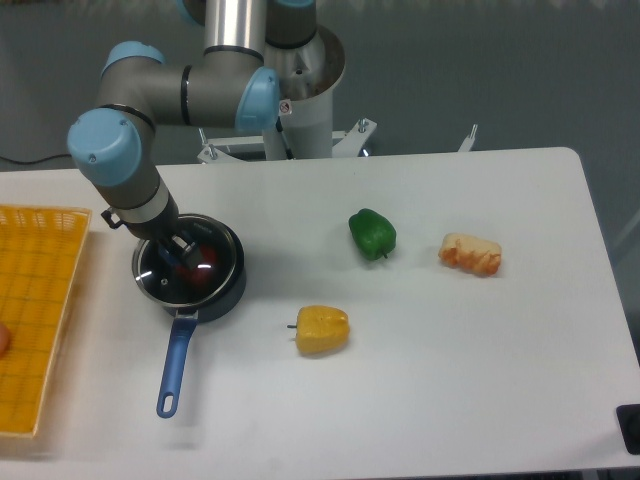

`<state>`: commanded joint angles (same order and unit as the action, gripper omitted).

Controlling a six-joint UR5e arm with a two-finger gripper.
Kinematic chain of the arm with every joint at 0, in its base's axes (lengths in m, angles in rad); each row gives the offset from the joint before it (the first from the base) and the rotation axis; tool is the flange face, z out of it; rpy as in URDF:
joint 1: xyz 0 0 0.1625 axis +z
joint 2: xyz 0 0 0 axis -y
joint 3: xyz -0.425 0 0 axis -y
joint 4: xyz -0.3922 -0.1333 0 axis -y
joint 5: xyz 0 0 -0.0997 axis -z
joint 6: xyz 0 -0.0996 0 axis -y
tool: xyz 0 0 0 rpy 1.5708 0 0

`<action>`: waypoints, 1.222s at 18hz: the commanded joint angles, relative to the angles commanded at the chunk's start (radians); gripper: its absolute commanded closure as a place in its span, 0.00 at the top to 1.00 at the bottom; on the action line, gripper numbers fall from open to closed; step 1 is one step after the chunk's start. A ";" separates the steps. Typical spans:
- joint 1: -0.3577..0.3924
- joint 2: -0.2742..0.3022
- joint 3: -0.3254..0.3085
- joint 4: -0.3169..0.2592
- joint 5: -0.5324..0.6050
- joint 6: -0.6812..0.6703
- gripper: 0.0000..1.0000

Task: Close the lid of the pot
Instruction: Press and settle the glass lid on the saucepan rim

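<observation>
One pot, one pot lid, two peppers, one hand.

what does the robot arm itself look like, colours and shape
The arm is made of silver-grey metal tubes joined by rounded joints with light blue caps. It rises from a white cylindrical base that carries a small red-and-white sticker. The wrist ends in a dark band and a small black pincer.
</observation>
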<state>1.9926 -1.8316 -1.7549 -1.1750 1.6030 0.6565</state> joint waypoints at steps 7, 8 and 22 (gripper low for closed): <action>0.008 0.012 -0.020 0.000 0.002 0.015 0.59; 0.006 0.012 -0.020 0.000 0.002 0.014 0.59; 0.021 0.009 -0.002 0.002 0.002 0.011 0.59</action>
<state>2.0141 -1.8224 -1.7564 -1.1735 1.6045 0.6673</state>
